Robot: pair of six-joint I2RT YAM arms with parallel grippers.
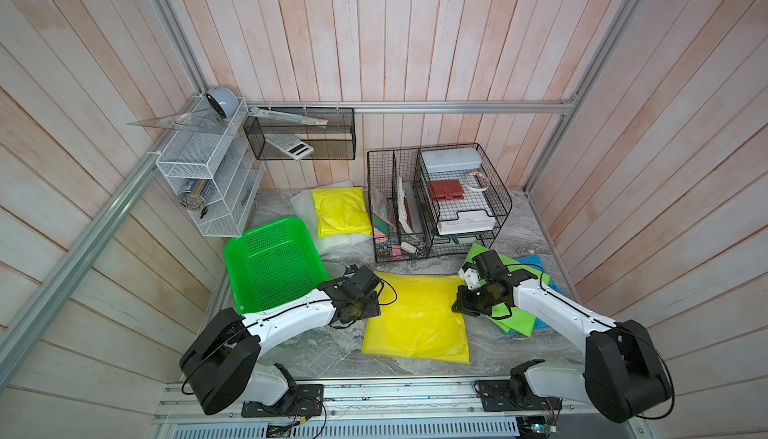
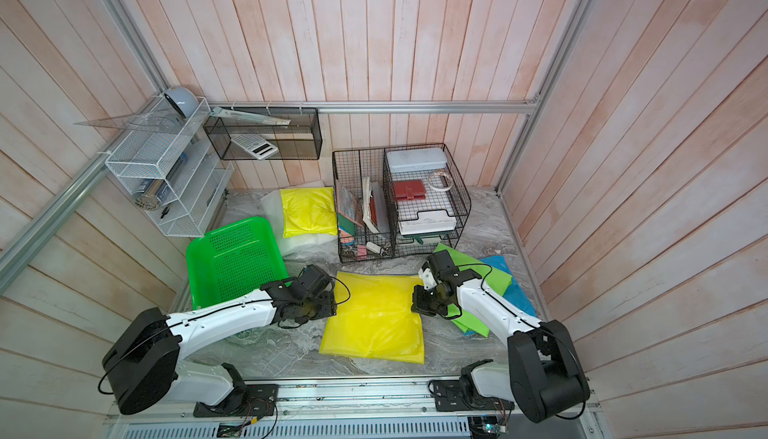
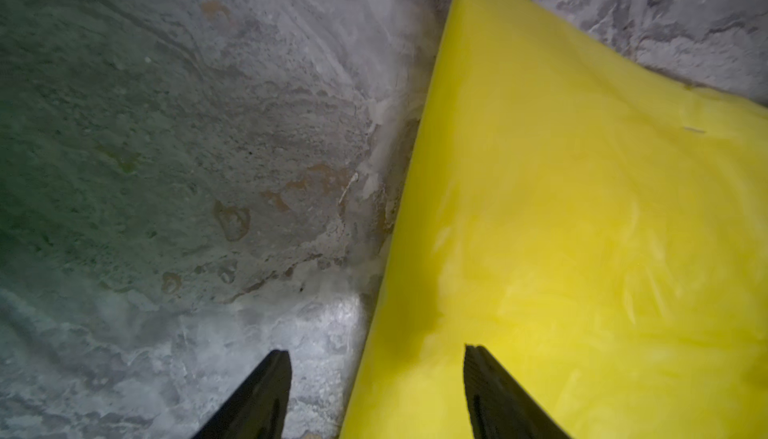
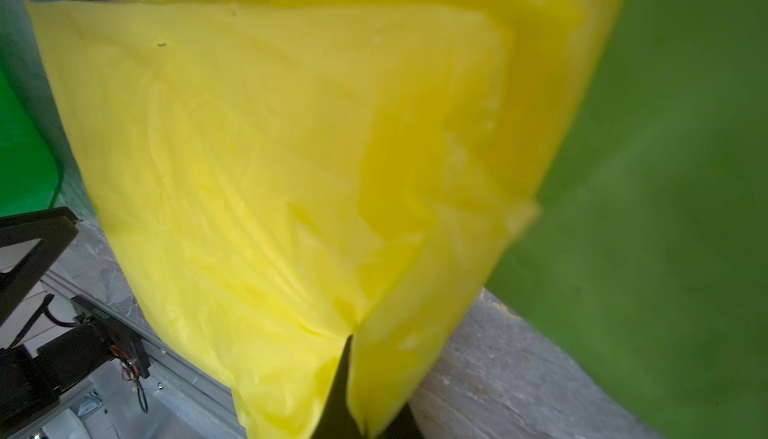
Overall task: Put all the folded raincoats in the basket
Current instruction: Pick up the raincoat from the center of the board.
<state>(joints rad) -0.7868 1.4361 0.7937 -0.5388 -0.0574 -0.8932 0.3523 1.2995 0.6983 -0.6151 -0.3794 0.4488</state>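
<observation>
A folded yellow raincoat (image 1: 417, 320) lies flat on the grey marbled counter (image 1: 316, 354), at 6 o'clock of the workspace in both top views, outside the bright green basket (image 1: 270, 266). The basket sits just beyond the raincoat's 10 o'clock corner, with bare lattice showing across its floor.

At the raincoat's 3 o'clock edge the right gripper (image 4: 349, 341) is pressed together on a fold of the yellow film, which puckers into creases at the pinch in the right wrist view. At the 9 o'clock edge the left gripper (image 3: 376, 351) stands spread and grips nothing. One of its black fingers (image 3: 266, 391) shows over bare counter and the other over the yellow film, so the pair straddles the raincoat's border. Whether either tip touches down cannot be told.

A green sheet (image 1: 515, 304) and a blue one (image 1: 534, 262) lie under the right arm at 3 o'clock. A second yellow bundle (image 1: 340, 212) rests at 12 o'clock, beside the black wire organiser (image 1: 436, 204).
</observation>
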